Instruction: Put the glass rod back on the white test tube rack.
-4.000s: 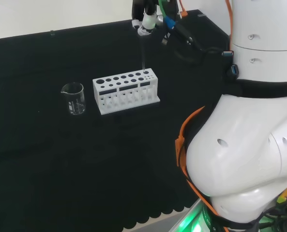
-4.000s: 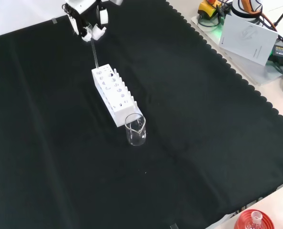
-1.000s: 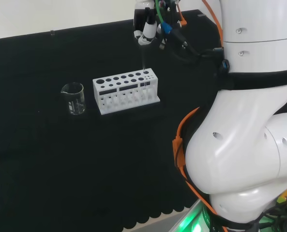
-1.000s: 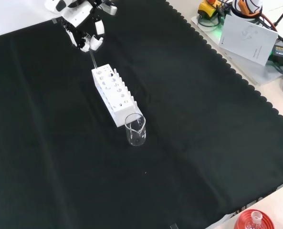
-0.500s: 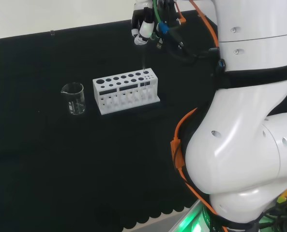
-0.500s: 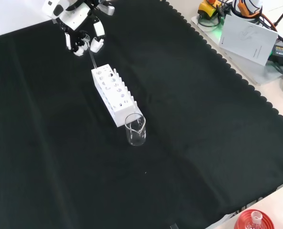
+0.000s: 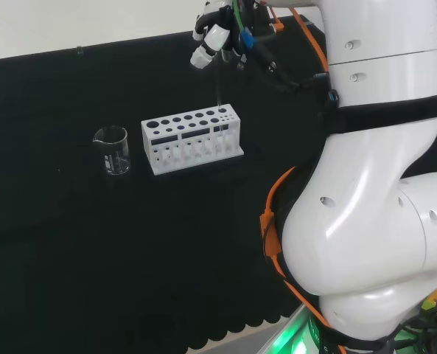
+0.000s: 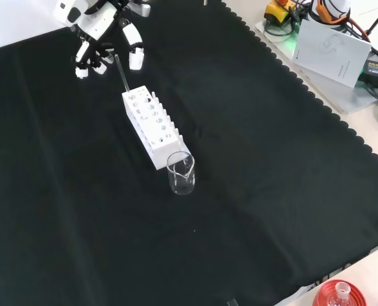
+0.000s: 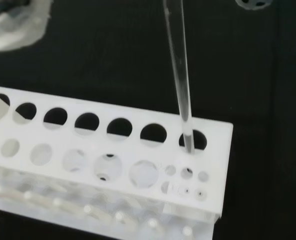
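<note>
With fingers spread, the robot hand (image 8: 98, 29) hangs above the glass rod (image 8: 122, 73) standing in the white rack's (image 8: 152, 125) end hole, a beaker (image 8: 181, 173) beside the rack's opposite end.

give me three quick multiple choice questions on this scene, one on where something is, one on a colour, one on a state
1. Where does the glass rod stand?
A. in the beaker
B. in an end hole of the rack
C. flat on the cloth

2. What colour is the rack?
A. white
B. red
C. blue

3. How is the hand?
A. curled round the rod
B. open, apart from the rod
C. pressing on the beaker

Answers: 1 B, the wrist view shows the rod running down into the hole at the rack's end. 2 A, it is white in all views. 3 B, in the front view its fingers are spread with the rod standing free between them; the beaker stands at the rack's other end.
</note>
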`<state>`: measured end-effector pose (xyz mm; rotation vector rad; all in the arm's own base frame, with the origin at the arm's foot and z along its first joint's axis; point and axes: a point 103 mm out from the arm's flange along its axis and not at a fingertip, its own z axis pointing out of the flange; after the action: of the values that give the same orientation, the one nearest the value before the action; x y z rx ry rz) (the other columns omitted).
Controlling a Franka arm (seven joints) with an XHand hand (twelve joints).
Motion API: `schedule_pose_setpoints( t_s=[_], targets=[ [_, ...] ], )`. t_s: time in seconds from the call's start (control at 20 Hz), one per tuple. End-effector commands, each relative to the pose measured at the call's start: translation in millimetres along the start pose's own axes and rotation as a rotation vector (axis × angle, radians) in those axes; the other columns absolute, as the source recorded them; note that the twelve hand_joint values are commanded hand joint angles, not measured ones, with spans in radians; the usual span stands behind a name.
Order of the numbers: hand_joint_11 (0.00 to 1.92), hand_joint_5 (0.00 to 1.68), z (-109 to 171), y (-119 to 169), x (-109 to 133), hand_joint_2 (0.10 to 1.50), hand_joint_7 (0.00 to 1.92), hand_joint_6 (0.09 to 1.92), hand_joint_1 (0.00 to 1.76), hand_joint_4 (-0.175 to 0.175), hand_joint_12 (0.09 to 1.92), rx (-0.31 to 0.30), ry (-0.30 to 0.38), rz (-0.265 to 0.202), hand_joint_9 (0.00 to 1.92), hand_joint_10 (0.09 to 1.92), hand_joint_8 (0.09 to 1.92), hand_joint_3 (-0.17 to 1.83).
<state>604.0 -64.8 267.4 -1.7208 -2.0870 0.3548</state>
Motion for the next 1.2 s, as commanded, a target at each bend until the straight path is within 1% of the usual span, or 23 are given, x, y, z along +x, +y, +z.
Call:
schedule_pose_setpoints(
  t_s=[0.05,0.3,0.55,0.75,1.05,1.2],
  targets=[
    [1.38,0.2,-4,-12,-1,0.42,0.81,0.52,0.69,-0.072,0.91,-0.017,0.036,0.019,1.4,0.09,0.72,0.56],
    [1.36,0.22,-18,-25,-4,0.44,0.81,0.51,0.68,-0.072,0.93,-0.03,0.034,0.028,1.39,0.09,0.72,0.54],
    [1.35,0.25,-30,-44,-6,0.45,0.82,0.52,0.67,-0.077,0.93,-0.044,0.022,0.042,1.39,0.09,0.72,0.53],
    [1.33,0.3,-32,-62,-9,0.46,0.85,0.55,0.67,-0.082,0.96,-0.058,0.028,0.061,1.4,0.09,0.71,0.51],
    [1.31,0.37,-32,-86,-6,0.49,0.87,0.59,0.7,-0.088,0.97,-0.08,0.041,0.072,1.4,0.09,0.7,0.51],
    [1.3,0.39,-31,-94,-4,0.52,0.88,0.62,0.78,-0.089,0.98,-0.092,0.049,0.076,1.4,0.09,0.69,0.53]
  ],
)
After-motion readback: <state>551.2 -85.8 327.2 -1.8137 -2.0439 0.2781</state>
